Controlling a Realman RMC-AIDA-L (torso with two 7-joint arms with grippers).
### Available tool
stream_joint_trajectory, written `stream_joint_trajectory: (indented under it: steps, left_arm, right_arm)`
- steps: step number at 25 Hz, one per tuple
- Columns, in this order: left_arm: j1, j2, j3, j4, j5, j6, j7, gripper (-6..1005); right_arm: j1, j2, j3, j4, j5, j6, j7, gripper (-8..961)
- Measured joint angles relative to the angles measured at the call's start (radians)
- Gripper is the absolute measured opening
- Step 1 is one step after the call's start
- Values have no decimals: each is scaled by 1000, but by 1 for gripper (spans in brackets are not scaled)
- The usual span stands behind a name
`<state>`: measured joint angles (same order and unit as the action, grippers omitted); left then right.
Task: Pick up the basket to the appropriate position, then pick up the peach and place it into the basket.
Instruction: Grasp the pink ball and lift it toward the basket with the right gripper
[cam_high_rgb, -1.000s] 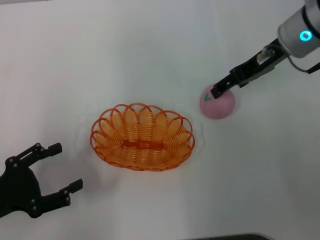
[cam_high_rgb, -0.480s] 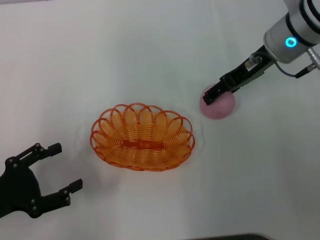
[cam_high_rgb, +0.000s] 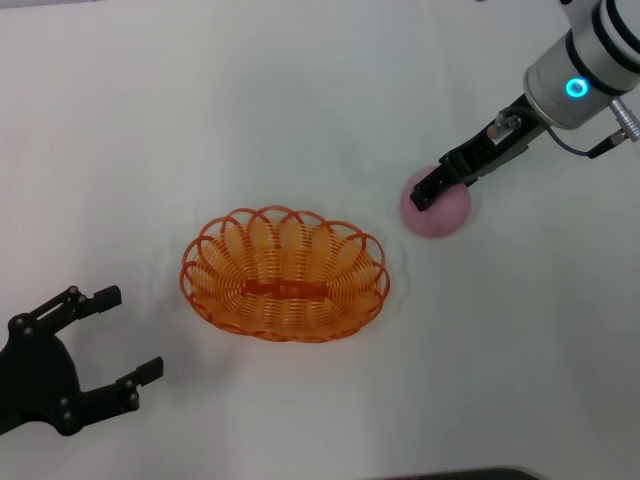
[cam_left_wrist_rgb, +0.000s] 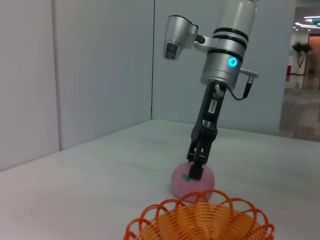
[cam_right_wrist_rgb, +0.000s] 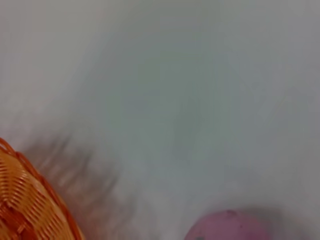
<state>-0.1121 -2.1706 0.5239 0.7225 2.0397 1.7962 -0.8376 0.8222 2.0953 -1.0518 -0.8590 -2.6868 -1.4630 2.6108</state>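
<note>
Bright even light, soft shadows; right wrist view blurred, others sharp.

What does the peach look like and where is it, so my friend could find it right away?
Start at the orange basket in the middle of the white table. Look to its right and a bit farther back, under the tip of the right gripper. The peach is the only round pink ball there, smaller than the basket, with a small green mark on top.

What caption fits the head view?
Right gripper on the peach beside the basket; left gripper idle.
</note>
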Motion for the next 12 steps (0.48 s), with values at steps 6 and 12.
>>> stream_joint_trajectory:
  steps: [6, 12]
  left_arm:
    - [2, 0, -8, 0, 0, 0, 0, 875]
    - [5, 0, -11, 0, 0, 1, 0, 875]
  right_arm:
    - [1, 2, -40, 0, 3, 1, 0, 753]
    - [-6, -1, -33, -6, 19, -8, -2, 497]
